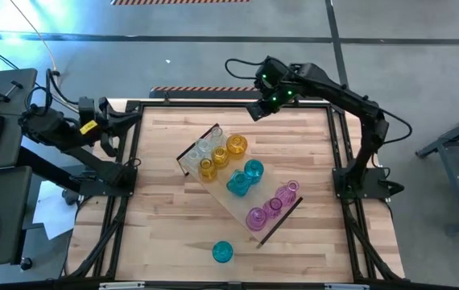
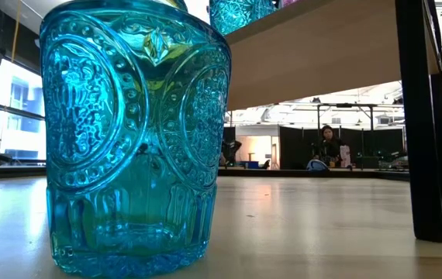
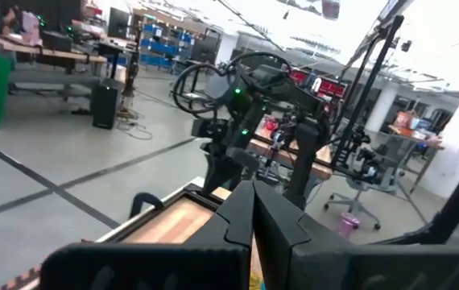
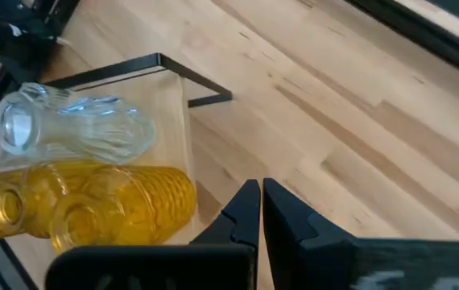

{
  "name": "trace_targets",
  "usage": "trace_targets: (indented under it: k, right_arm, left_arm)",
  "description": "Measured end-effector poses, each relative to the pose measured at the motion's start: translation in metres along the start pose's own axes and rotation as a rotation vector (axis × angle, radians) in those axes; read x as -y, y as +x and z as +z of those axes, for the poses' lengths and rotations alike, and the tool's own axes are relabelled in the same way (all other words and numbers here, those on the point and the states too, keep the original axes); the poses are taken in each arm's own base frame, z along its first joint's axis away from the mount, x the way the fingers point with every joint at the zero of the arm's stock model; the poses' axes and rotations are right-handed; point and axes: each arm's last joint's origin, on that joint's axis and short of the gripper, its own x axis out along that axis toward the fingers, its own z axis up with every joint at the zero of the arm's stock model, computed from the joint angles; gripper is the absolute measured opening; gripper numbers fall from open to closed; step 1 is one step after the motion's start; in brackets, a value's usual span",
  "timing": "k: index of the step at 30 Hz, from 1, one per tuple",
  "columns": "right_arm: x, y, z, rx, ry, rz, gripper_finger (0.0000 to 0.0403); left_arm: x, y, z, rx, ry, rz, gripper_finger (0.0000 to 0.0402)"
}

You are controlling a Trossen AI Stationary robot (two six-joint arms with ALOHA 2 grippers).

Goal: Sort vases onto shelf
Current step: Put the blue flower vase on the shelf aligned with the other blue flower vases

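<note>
The shelf (image 1: 223, 203) lies slantwise in the middle of the table. On it stand clear vases (image 1: 205, 147), yellow vases (image 1: 236, 147), teal vases (image 1: 251, 171) and pink vases (image 1: 274, 205), grouped by colour. One teal vase (image 1: 222, 252) stands by itself on the tabletop near the front edge and looms large in the low view (image 2: 136, 132). My right gripper (image 1: 255, 111) hangs shut over the table's far edge, tipped down toward the shelf's clear-vase end (image 4: 68, 129), and holds nothing. My left gripper (image 1: 131, 121) is shut and level at the table's left edge, also empty.
A dark frame (image 1: 133, 161) runs round the tabletop. Bare wood lies between the shelf and the far edge (image 4: 334, 121), and also at the near left (image 1: 157, 234). In the low view, the shelf's dark end piece (image 2: 423, 116) stands beside the lone teal vase.
</note>
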Motion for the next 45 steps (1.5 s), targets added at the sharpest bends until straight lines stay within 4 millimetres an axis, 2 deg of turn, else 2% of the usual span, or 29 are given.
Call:
trace_targets:
  k: [3,7,9,12,18,24,30,34,40,45]
  right_arm:
    - [-0.001,0.005,0.001,-0.012,0.024,0.013,0.0000]
    - [-0.002,0.022,0.004,-0.064,0.028,0.025,0.0000]
    - [-0.003,0.028,0.004,-0.070,0.023,-0.001,0.0000]
    - [-0.004,0.028,0.004,-0.029,0.011,-0.063,0.0000]
    - [-0.012,0.007,0.008,0.071,-0.035,-0.021,0.0000]
    - [-0.046,-0.024,0.003,0.166,-0.148,0.064,0.0000]
    - [-0.093,-0.060,-0.023,0.246,-0.324,0.148,0.0000]
    - [-0.117,-0.073,-0.045,0.272,-0.399,0.162,0.0000]
    - [-0.146,-0.070,-0.077,0.250,-0.541,0.168,0.0000]
    - [-0.163,-0.058,-0.099,0.194,-0.511,0.206,0.0000]
  left_arm:
    - [0.000,0.000,0.000,-0.003,0.029,0.001,0.0000]
    - [-0.002,-0.001,-0.003,-0.019,0.060,0.008,0.0000]
    - [-0.002,-0.001,-0.003,-0.019,0.061,0.014,0.0000]
    - [-0.003,-0.001,-0.003,-0.020,0.062,0.017,0.0000]
    - [-0.004,-0.002,-0.002,-0.017,0.056,0.016,0.0000]
    - [-0.004,-0.003,-0.003,-0.022,0.062,0.016,0.0000]
    - [-0.005,-0.003,-0.005,-0.034,0.038,0.030,0.0000]
    - [-0.008,-0.003,-0.009,-0.053,0.023,0.082,0.0000]
    - [-0.012,-0.004,-0.018,-0.112,-0.072,0.117,0.0000]
    - [-0.011,-0.005,-0.024,-0.188,-0.156,0.053,0.0000]
